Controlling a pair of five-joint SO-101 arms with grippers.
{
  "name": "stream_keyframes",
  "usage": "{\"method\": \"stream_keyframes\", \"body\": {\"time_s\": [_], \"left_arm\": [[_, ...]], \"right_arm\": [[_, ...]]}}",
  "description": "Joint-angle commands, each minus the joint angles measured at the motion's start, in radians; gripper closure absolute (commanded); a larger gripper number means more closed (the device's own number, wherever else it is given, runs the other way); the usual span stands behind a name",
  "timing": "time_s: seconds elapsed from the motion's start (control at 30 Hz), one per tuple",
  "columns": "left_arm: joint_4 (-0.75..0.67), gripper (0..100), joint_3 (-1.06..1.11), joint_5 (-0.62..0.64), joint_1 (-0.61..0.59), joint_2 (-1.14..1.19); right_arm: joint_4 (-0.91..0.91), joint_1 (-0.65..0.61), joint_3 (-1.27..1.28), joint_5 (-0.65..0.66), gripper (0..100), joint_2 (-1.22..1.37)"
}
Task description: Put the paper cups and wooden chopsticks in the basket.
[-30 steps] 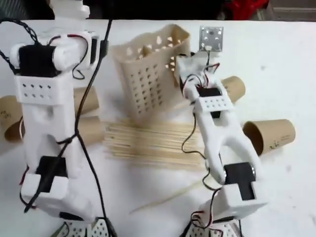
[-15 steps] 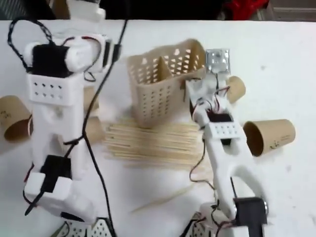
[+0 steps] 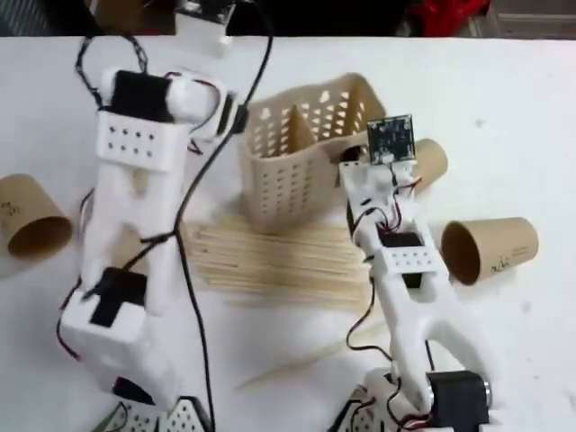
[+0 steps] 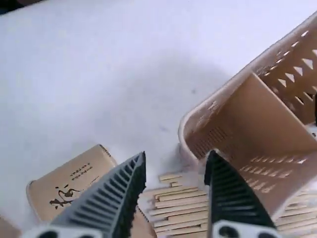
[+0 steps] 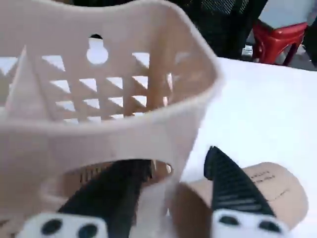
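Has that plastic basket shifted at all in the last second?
Yes. The basket has slid rightward in the high view, closer to the paper cup lying still on the right.

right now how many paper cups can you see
4 paper cups: one far left, one by the chopstick ends, one right of the basket, one far right; others may be hidden under the arms.

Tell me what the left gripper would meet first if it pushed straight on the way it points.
Probably the wooden chopsticks, whose ends lie between the open left gripper's fingers. The basket corner sits close beside that line, so depth leaves some doubt.
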Motion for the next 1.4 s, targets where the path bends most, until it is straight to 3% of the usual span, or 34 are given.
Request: {"method": "stream_keyframes", "body": {"time_s": [0.0, 0.2, 0.4, 0.53, 0.93, 1.2, 1.37], "left_arm": [[-0.029, 79, -0.014, -0.002, 0.013, 0.058], [-0.130, 80, -0.012, -0.003, 0.008, 0.170], [-0.281, 92, -0.014, -0.028, -0.008, 0.239], [-0.358, 95, -0.014, -0.038, -0.022, 0.249], [-0.427, 95, -0.009, -0.028, -0.065, 0.252], [-0.434, 95, -0.005, 0.107, -0.099, 0.252], [-0.456, 95, 0.008, 0.114, -0.085, 0.286]], "right_arm": [[-0.021, 0.007, -0.006, 0.012, 81.8, -0.047], [-0.019, 0.015, -0.006, 0.012, 81.8, -0.064], [0.105, 0.012, 0.028, 0.012, 81.7, -0.211], [0.073, 0.024, 0.129, 0.012, 77.8, -0.308], [0.038, 0.056, 0.315, 0.014, 77.4, -0.524], [-0.064, -0.077, 0.318, 0.140, 77.1, -0.561], [-0.077, -0.093, 0.321, 0.133, 64.9, -0.559]]}}
